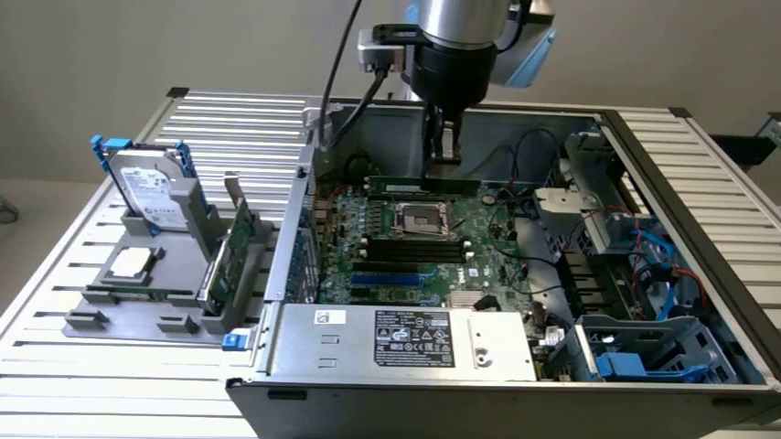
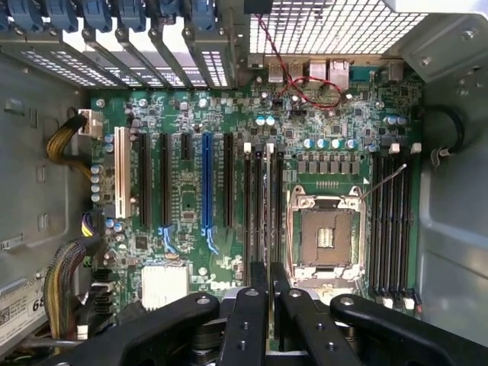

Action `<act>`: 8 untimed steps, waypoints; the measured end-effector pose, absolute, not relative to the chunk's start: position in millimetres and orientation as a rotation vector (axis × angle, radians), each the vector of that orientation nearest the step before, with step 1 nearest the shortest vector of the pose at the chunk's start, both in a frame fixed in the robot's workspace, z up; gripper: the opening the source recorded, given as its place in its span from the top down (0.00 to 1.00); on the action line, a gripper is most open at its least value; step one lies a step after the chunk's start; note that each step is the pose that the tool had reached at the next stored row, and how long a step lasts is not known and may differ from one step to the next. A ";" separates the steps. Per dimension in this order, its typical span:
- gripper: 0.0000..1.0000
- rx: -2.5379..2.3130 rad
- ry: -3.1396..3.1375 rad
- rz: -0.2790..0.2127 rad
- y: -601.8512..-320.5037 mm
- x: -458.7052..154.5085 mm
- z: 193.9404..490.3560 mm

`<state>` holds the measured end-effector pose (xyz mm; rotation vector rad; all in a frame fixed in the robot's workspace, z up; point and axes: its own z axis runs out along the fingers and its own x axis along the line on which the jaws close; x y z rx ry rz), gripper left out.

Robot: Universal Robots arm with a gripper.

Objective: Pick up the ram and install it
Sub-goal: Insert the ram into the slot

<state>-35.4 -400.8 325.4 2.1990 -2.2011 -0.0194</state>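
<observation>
Slatted metal table (image 1: pixel 232 119), open PC case (image 1: pixel 683 165) on it, lid off. Gripper (image 1: pixel 442 161) is down inside the case, fingers clamped on the top edge of the ram (image 1: pixel 422 186). The stick stands upright and level over the memory slots (image 2: pixel 252 198) just beside the CPU socket (image 1: pixel 430 218), on its near side in the exterior view. Reads as the insertion step: pickup done, stick at the slot. Can't tell if it's seated or the latches are closed. Seating calls for the edge square in one slot and a straight, even push down.
</observation>
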 end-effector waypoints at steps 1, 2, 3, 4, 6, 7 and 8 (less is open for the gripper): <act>0.87 2.201 -2.199 -0.019 -400.9 -35.4 323.5; 0.87 2.202 -2.198 -0.019 -401.0 -35.3 321.6; 0.87 2.203 -2.197 -0.019 -401.0 -35.3 319.9; 0.87 2.204 -2.197 -0.019 -401.0 -35.3 318.0; 0.87 2.204 -2.196 -0.019 -401.1 -35.2 314.5; 0.87 2.204 -2.196 -0.019 -401.1 -35.2 312.6; 0.87 2.204 -2.196 -0.019 -401.1 -35.1 310.8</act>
